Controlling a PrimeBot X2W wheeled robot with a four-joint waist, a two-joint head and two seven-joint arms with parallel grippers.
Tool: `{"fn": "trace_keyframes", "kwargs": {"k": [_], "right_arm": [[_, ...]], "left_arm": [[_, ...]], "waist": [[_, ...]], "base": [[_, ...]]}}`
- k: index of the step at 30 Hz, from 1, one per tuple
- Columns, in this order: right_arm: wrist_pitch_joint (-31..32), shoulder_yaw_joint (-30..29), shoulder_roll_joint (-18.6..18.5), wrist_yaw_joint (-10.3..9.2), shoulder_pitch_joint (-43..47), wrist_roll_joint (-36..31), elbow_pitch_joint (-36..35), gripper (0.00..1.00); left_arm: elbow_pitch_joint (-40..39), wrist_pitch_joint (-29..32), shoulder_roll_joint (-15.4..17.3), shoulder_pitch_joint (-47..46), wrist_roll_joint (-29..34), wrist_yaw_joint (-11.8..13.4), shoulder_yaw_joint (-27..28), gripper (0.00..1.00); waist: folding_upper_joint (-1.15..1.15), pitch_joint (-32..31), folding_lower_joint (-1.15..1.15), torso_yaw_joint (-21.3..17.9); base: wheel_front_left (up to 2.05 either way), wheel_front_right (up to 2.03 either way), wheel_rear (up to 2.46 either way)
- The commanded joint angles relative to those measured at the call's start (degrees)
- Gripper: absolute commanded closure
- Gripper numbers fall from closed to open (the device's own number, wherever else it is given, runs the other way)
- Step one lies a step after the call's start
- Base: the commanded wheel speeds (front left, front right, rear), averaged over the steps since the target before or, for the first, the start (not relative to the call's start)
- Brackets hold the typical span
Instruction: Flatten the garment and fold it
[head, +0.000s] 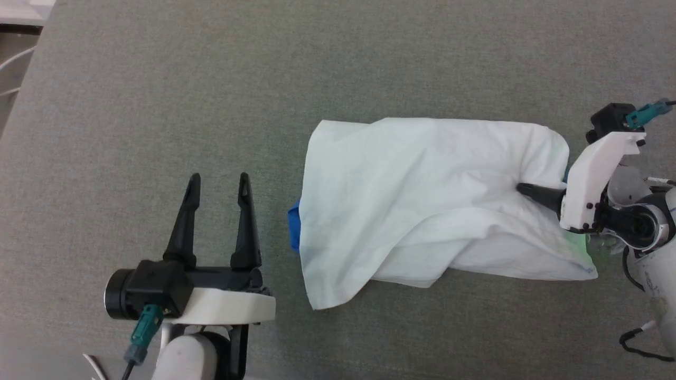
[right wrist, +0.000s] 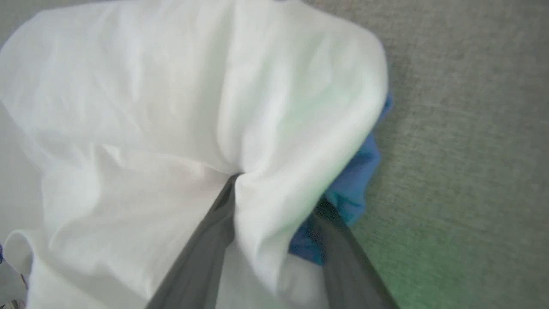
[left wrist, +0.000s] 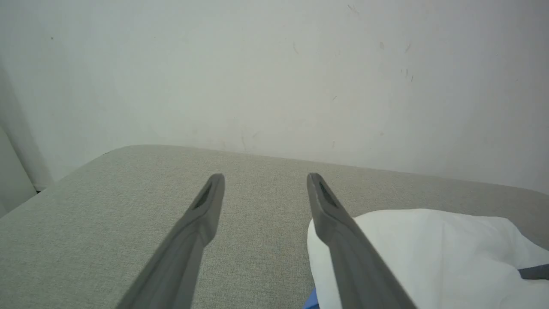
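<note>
Garment (head: 422, 200), lying left-to-right: you are straddling its right end with right jaws, grip unclear; left jaws hanging open nearby.

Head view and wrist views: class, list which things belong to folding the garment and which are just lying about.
Belongs: garment; right gripper, jaws astride a fold of it; left gripper, jaws open; grey padded surface beneath.
Lying about: pale wall; pale furniture edge, head view's top left.
</note>
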Motion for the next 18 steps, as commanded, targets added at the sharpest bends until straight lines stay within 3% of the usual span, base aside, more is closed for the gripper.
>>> {"fn": "trace_keyframes", "kwargs": {"k": [1,9,18], "right_arm": [[2.6,3.4,2.5,-0.12,4.5,1.0,3.9,1.00],[-5.0,7.5,0.8,-0.12,4.9,3.5,-0.5,1.00],[-12.4,4.5,-6.5,-0.12,9.9,2.9,-4.4,1.00]], "left_arm": [[-0.1,-0.3,-0.3,-0.9,0.4,-0.3,-0.1,0.00],[1.4,-0.3,-0.3,1.1,0.9,-0.7,1.1,0.00],[2.5,-0.3,-0.3,4.0,1.0,-2.2,2.5,0.00]], "waist": [[0.00,-0.4,0.00,-0.2],[0.00,-5.4,0.00,-2.6],[0.00,-10.7,0.00,-6.2]], "base": [[0.00,0.00,0.00],[0.00,0.00,0.00],[0.00,0.00,0.00]]}}
